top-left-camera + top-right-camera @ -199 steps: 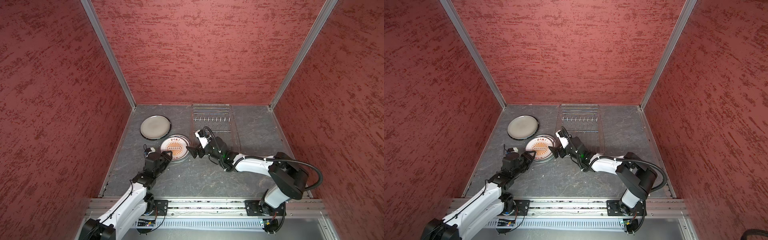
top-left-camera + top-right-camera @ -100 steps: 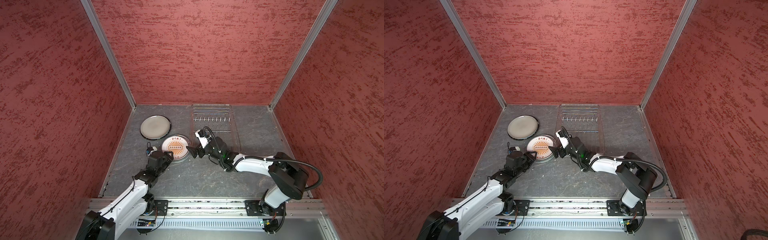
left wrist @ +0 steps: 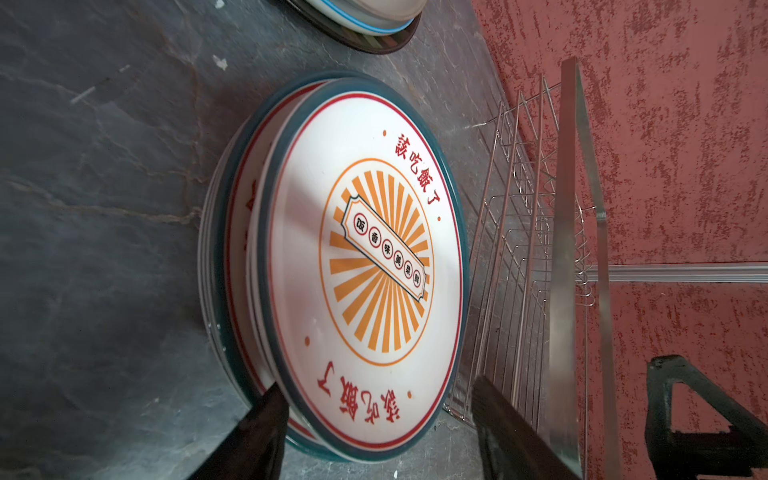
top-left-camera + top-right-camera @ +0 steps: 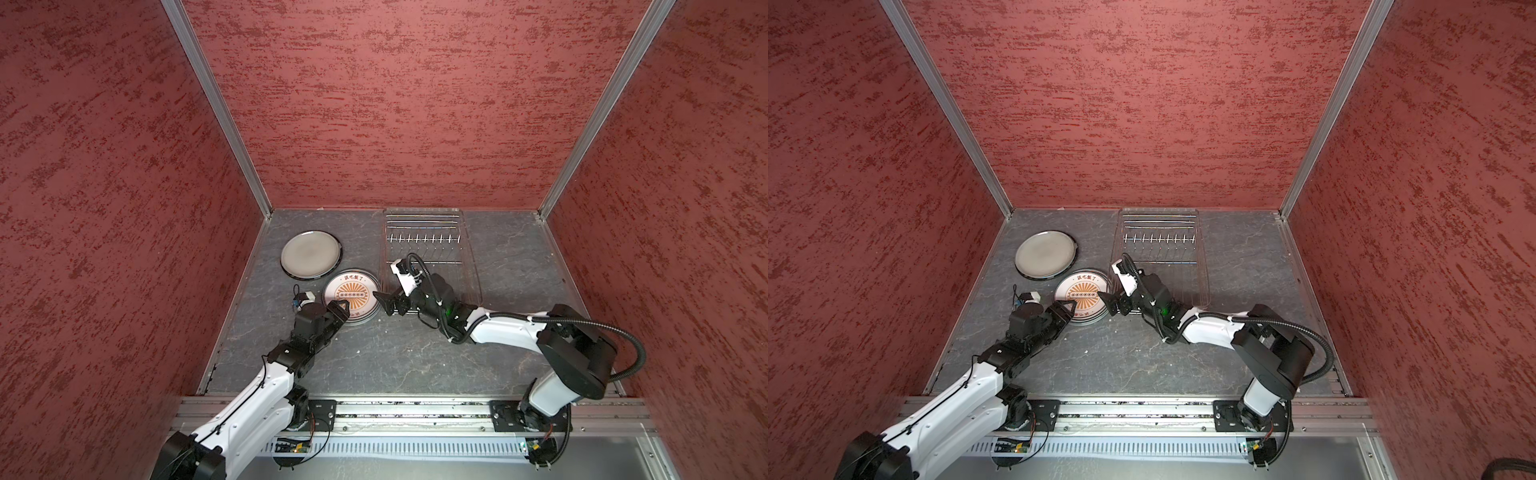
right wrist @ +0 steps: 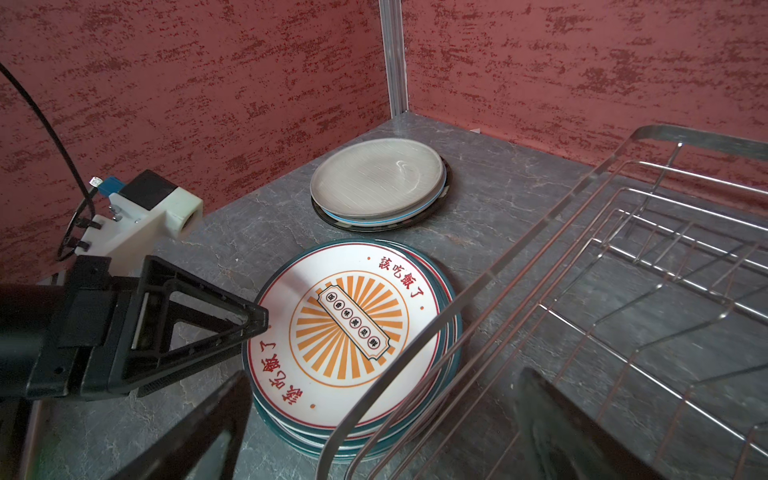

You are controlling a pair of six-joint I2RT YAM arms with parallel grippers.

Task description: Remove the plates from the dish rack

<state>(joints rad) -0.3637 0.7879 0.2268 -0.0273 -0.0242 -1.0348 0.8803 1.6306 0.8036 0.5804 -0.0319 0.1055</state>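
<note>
Left tool (image 4: 342, 308) wider now at sunburst plate stack (image 4: 351, 294); dish rack (image 4: 424, 239) beside.

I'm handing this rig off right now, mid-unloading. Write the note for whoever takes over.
Left end effector: open, jaws straddling the near rim of the sunburst plate stack, gripping nothing.
Right end effector: open and empty, at that stack's opposite side.
Dish rack: no plates in it.
Plates: the sunburst plate stack lies flat on the tabletop beside the rack's near corner. The grey plate stack sits behind it, toward the back-left corner.
Done: rack unloaded.
Left: back both arms away, and perhaps square the slightly staggered sunburst stack.
</note>
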